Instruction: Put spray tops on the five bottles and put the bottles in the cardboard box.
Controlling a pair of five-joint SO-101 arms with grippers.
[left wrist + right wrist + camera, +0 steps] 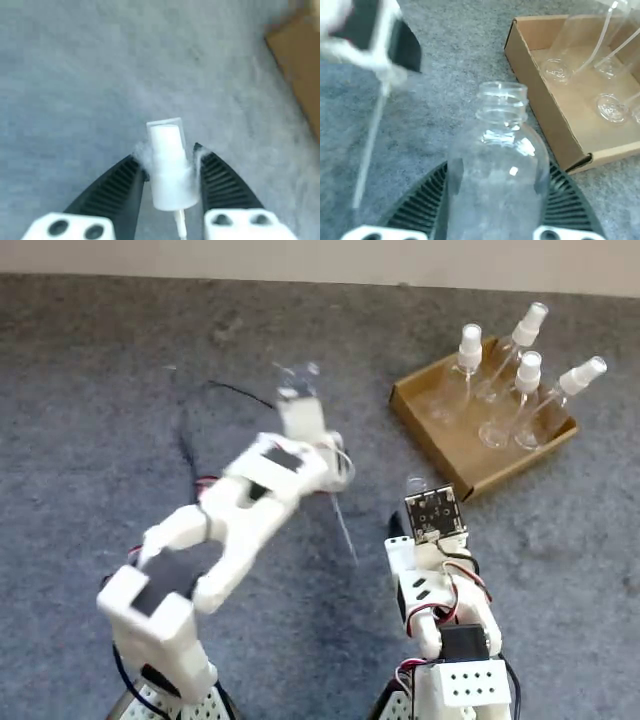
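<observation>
Blur is my main gripe: the dip tube (369,145) hanging off the spray top (167,172) is just a faint pale streak off to one side of my right jaws, and everything around its far end is a white-and-black smear. The base of the bottle (497,150) I'm holding is cut off behind the jaws. The four capped bottles (528,372) get chopped off above their bases in the right wrist feed.

On the right gripper (498,169), the ribbed black jaws are closed around that bottle's body. It's clear plastic or glass, can't tell which, with rounded shoulders and an open threaded neck poking out past the fingertips. On the left gripper (167,155), the jaws are narrow and pinching the spray top. It's a smooth white cylinder standing between them, with a clear cap over the end beyond the tips.

Out past the right jaws and a bit sideways sits the cardboard box (440,440), a shallow brown tray with the four capped ones standing inside. Fuzzy grey carpet (100,390) is under everything.
</observation>
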